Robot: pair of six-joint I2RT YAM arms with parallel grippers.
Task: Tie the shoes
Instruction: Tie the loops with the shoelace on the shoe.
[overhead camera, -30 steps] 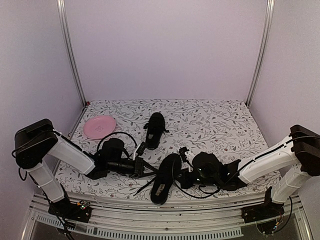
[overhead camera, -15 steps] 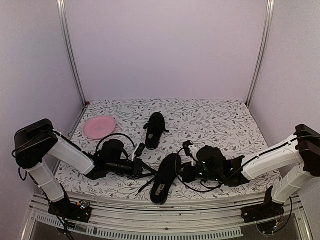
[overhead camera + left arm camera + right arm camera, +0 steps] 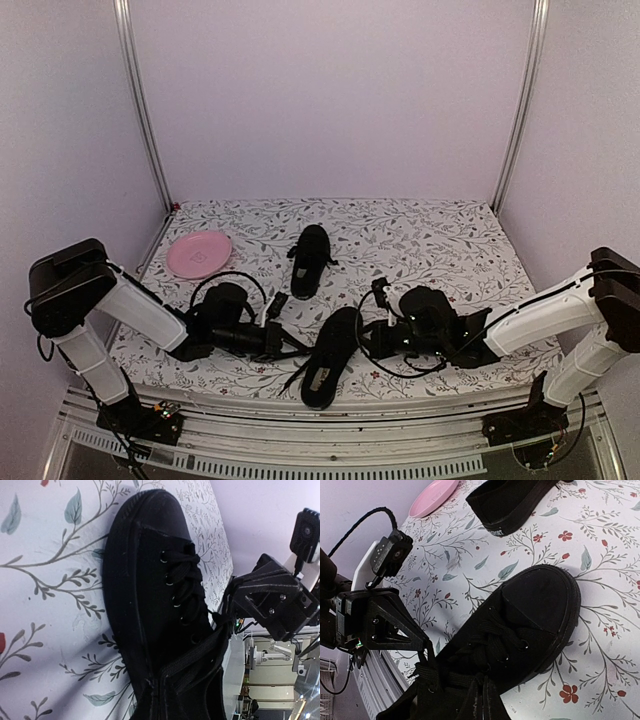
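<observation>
The near shoe (image 3: 325, 362) lies toe away from me at the table's front, between both arms. My left gripper (image 3: 283, 340) sits low at its left side, shut on a black lace (image 3: 200, 647). That lace runs taut across the tongue towards the right gripper (image 3: 227, 620). My right gripper (image 3: 362, 335) is at the shoe's right side, shut on a lace (image 3: 455, 672) that stretches over towards the left gripper (image 3: 422, 655). The two laces cross over the shoe's opening. The far shoe (image 3: 310, 258) lies alone behind it.
A pink plate (image 3: 198, 253) rests at the back left, near the left frame post. The table's front edge and metal rail (image 3: 330, 430) run just behind the near shoe's heel. Flowered cloth (image 3: 430, 240) covers the table.
The right gripper has drawn back to the right and a little farther from me, while the left has eased slightly left. The crossed laces are tighter over the near shoe.
</observation>
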